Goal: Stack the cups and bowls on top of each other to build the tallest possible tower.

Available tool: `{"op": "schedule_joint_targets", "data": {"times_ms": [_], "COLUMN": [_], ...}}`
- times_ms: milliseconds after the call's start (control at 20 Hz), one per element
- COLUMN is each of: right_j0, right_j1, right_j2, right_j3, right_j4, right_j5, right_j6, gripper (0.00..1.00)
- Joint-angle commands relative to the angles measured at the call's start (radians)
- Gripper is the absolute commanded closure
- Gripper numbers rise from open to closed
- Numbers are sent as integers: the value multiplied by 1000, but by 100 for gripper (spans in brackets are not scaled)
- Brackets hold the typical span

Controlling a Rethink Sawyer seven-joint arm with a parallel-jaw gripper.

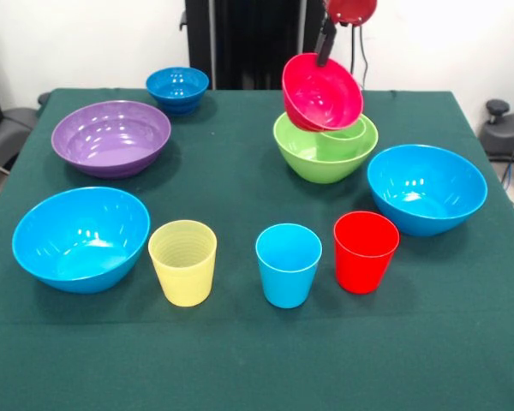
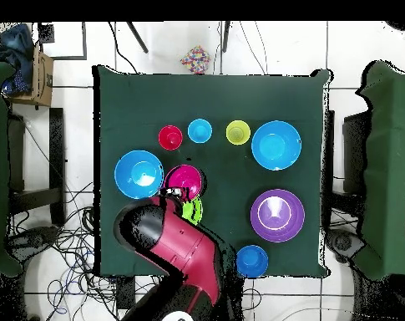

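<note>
Pink-red plastic is held at the jaws: the small bowl [image 1: 322, 92] is pinched by its upper rim in the gripper [image 1: 326, 44] and hangs tilted, its mouth turned toward the camera in the front view. Directly beneath it the lime bowl [image 1: 325, 150] is seen, with the green cup [image 1: 346, 137] lying inside it; the hanging bowl's lower edge is held clear above that cup.

Risk is judged as follows. A release at this tilt could let the bowl slide off the cup and settle askew, or tip out. A rim grip on glossy plastic may slip.

Further out, a blue bowl [image 1: 426, 188] and the red cup [image 1: 365, 251] are placed near enough to be struck by a fall.
</note>
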Motion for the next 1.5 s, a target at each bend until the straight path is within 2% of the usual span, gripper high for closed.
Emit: {"op": "schedule_joint_targets", "data": {"times_ms": [50, 200, 300, 900, 1500], "right_j0": [62, 79, 88, 60, 76], "right_j1": [122, 139, 154, 129, 139], "right_j2": [-40, -55, -73, -31, -42], "right_j3": [-155, -169, -191, -180, -196], "right_j4": [-75, -62, -84, -60, -68], "right_j5": [233, 241, 257, 246, 259], "right_j6": [217, 218, 185, 98, 107], "gripper": [100, 100, 100, 100, 100]}}
